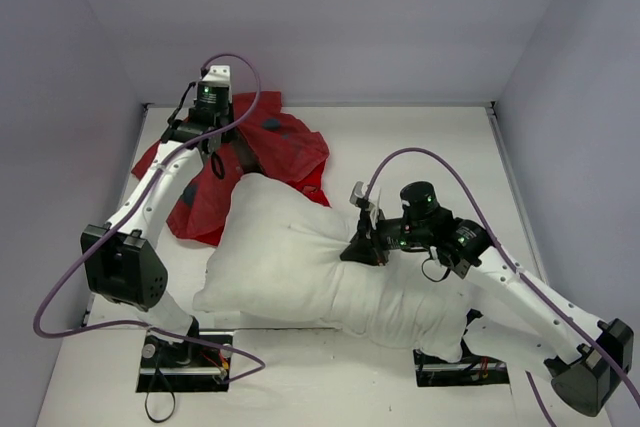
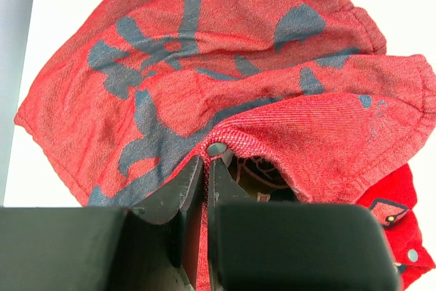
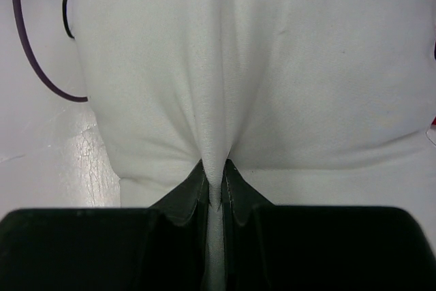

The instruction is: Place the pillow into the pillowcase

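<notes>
Pillow (image 1: 300, 267) lies flat on the desk (image 1: 430, 137). It is white and puffy, and its long axis runs from the near right arm base out toward the far left. All positions below are taken from the pillow.

Pillowcase (image 1: 270, 152): red, crumpled, bunched in a heap at the pillow's far left corner. It touches that corner. I cannot tell whether any red cloth is tucked under the white. The pillow is wholly outside the case. Blue-grey print shows across the case's upper folds.

Left tool (image 2: 206, 168): sits just beyond the pillow's far left corner, above the heap. The jaws are nearly together, pinching a hem of the pillowcase. A small grey snap stud (image 2: 216, 148) sits on the hem right at the fingertips. Beside the pinch the hem lifts into a dark gap, with an inner layer of cloth visible behind it.

Right tool (image 3: 214, 185): sits on the pillow's top surface, near the middle of its far long edge. The jaws are closed on a thin ridge of the white cover. The cloth is drawn into a sharp vertical fold between the dark fingers (image 3: 184, 195), and creases fan away from the pinch.

Purple cable (image 1: 405, 151) arcs above the right wrist, beyond the pillow's far edge.
</notes>
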